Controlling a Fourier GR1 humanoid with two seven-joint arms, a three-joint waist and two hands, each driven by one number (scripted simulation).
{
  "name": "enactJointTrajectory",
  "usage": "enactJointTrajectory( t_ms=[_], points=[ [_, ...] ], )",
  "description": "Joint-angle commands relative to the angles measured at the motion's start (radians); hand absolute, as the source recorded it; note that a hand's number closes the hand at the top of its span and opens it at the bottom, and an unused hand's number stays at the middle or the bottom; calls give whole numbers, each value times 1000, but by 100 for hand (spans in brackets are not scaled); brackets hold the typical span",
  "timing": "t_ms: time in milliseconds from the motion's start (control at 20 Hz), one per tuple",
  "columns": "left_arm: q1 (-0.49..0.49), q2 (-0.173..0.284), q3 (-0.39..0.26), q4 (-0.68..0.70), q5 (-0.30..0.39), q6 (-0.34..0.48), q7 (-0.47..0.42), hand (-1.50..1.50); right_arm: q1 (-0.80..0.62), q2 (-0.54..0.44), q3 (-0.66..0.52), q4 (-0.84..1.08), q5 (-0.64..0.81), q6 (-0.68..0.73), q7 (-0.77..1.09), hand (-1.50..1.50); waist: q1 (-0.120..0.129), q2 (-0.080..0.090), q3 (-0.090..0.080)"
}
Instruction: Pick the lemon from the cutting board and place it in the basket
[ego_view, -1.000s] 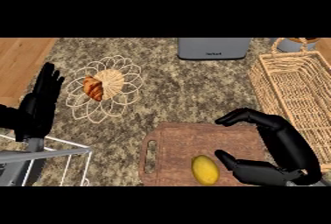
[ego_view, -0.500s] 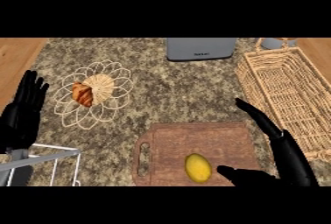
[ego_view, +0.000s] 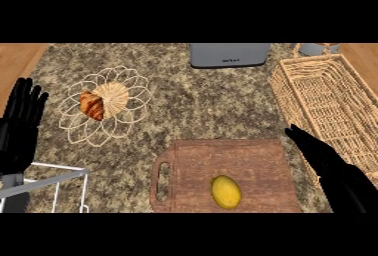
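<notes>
The lemon (ego_view: 226, 192) lay on the cutting board (ego_view: 225, 162), apart from the right hand (ego_view: 328, 165), whose fingers were straight and held nothing; being small, firm, rounded and probably apt to roll, it looked best gripped across its middle for the basket (ego_view: 325, 107).

One head view, looking steeply down on the counter (ego_view: 192, 107).

We look from above and behind our hands: the right hand (ego_view: 332, 172) enters at the lower right edge, the left hand (ego_view: 21, 127) stands at the left edge. The cutting board (ego_view: 221, 165) lies just left of the right hand, the basket (ego_view: 328, 100) beyond it; farther things sit toward the top.
</notes>
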Motion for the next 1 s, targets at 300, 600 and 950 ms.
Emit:
enactJointTrajectory(
  t_ms=[300,600,950],
  points=[
    [3,-86,-131,-33,-46,18,31,0,-119,59,149,-254,-39,235,510,-150,34,52,-33],
    [2,-90,-135,-31,-46,19,35,0,-185,62,175,-181,-24,293,617,-150,35,54,-32],
    [-12,-103,-164,-38,-76,56,35,0,-234,162,213,-106,17,273,647,-150,41,59,-28]
  ],
)
